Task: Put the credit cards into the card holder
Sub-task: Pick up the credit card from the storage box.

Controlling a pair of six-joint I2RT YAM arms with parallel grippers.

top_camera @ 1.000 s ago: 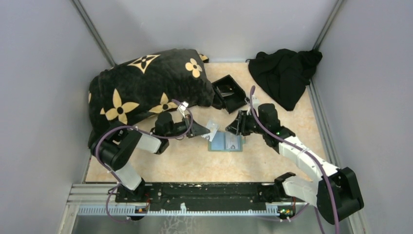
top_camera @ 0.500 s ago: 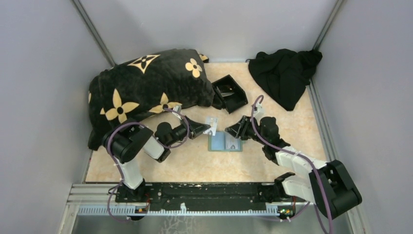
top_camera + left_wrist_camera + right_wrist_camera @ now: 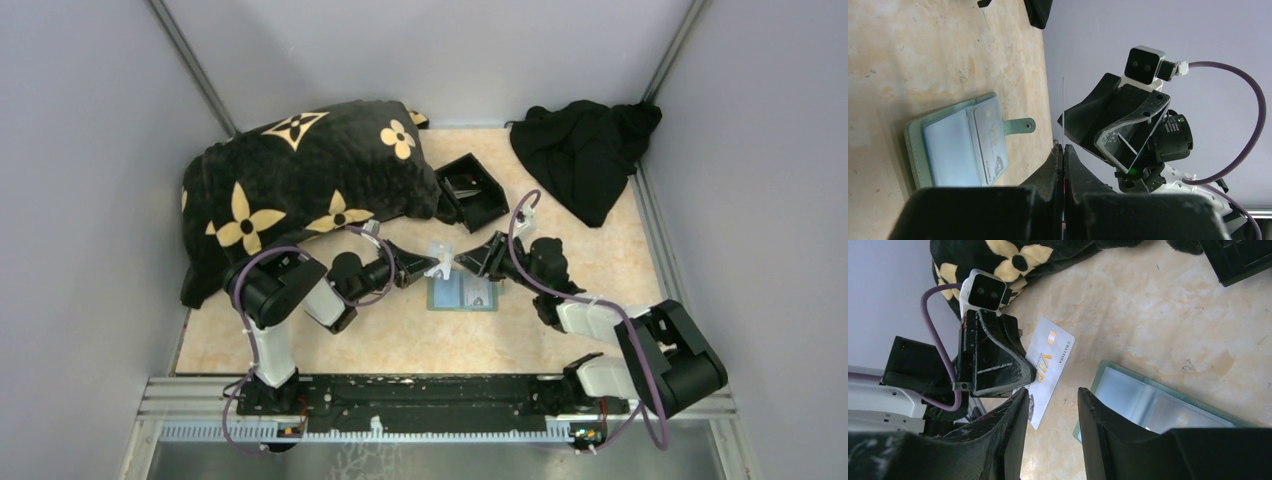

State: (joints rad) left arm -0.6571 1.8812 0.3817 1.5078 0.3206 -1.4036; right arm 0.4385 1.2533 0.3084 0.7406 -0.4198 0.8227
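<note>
My L tool (image 3: 431, 268) is clenched on a credit card (image 3: 1050, 365), pale silvery w/ gold "VIP" print, just beside the far-left corner of the card holder (image 3: 463, 292). The holder is sage green and lies open flat on the counter (image 3: 380, 340), w/ a second card (image 3: 991, 142) in its pocket. My R tool (image 3: 462, 264) is released, jaws apart, near the held card.

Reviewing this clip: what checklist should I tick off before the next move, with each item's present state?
1. Left hand shut on the credit card: ok.
2. Right hand open: ok.
3. Credit card already inside the right hand's gap: cannot tell.
4. Card holder lying open on the table: ok.
5. Free pocket left in the card holder: cannot tell.
</note>
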